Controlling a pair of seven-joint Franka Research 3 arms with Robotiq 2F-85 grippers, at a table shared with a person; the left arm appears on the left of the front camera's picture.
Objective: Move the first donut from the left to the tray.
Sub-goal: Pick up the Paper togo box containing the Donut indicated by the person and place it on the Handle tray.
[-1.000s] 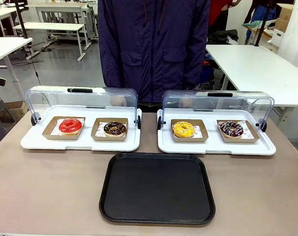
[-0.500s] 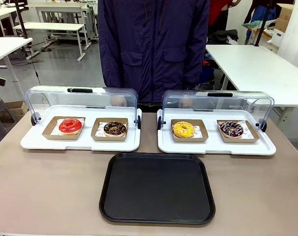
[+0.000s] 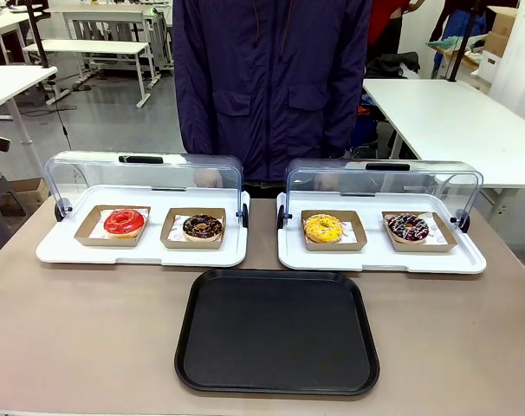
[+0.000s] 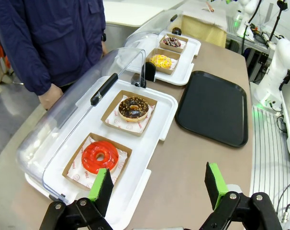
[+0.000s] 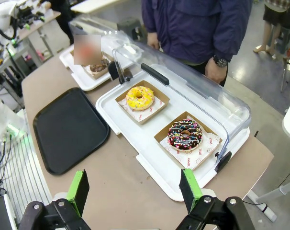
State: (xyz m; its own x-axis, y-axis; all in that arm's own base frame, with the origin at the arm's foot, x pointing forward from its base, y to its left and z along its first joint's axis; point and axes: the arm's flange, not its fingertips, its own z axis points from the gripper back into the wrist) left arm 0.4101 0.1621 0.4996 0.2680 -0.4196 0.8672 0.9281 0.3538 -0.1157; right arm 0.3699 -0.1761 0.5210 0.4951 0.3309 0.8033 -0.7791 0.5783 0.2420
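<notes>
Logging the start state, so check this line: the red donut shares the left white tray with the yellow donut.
Wrong on one point. The red donut shares the left white tray with the chocolate-glazed donut; the yellow donut sits in the right white tray. The front view shows it.

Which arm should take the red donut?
Left. The left gripper, open, hangs high above the table, on the same side as the red donut. The right gripper, open too, hangs high on the other side, far from it.
</notes>
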